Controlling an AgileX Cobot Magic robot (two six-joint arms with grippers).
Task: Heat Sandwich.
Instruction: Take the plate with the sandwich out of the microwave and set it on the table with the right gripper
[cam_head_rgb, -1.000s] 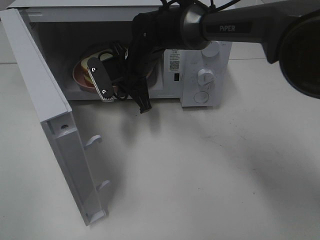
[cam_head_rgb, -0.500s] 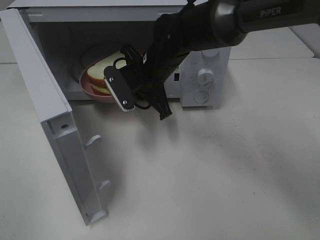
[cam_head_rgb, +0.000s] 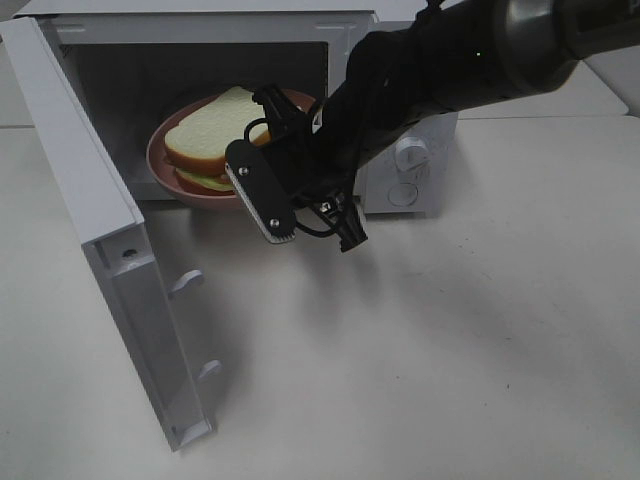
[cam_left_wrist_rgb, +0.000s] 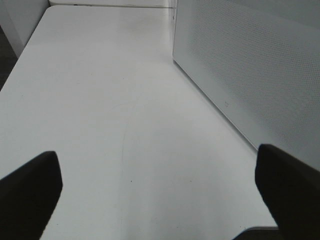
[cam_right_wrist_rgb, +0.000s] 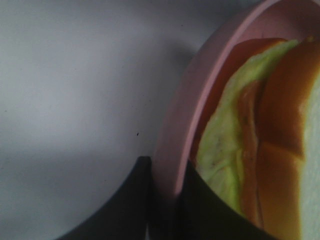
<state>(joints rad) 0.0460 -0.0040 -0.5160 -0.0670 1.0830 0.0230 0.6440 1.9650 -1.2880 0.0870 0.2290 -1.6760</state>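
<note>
Item 1, sandwich (cam_head_rgb: 212, 135): 2 white slices w/ tan crust, yellow-green filling; lies on pink plate (cam_head_rgb: 165, 170), plate held up at the mouth of the microwave (cam_head_rgb: 200, 30) cavity, part inside, front rim out past the opening.

Item 2, right gripper (cam_head_rgb: 272, 190): jaws nearly closed, pinching the plate's front rim; right wrist view shows 1 dark finger (cam_right_wrist_rgb: 125, 200) under the rim and the other over it, filling close alongside. Arm reaches in from the right of the exterior view.

Item 3, left gripper (cam_left_wrist_rgb: 160, 200): jaws fully spread, nothing between them; hovers over bare table (cam_left_wrist_rgb: 100, 100) just beside the microwave's perforated side wall.

Item 4, microwave door (cam_head_rgb: 110, 260): swung wide open to the left, clear of the plate's path.

Handling note (judgement): plate is held by its edge only, so it should travel level and slow, kept clear of the cavity floor; tilt would let the sandwich slide toward the gripper. Grip should stay firm until the plate rests fully on 1 surface.

Markings: none legible now; microwave's label and dials (cam_head_rgb: 405, 155) are mostly hidden by the arm, too small to read.
</note>
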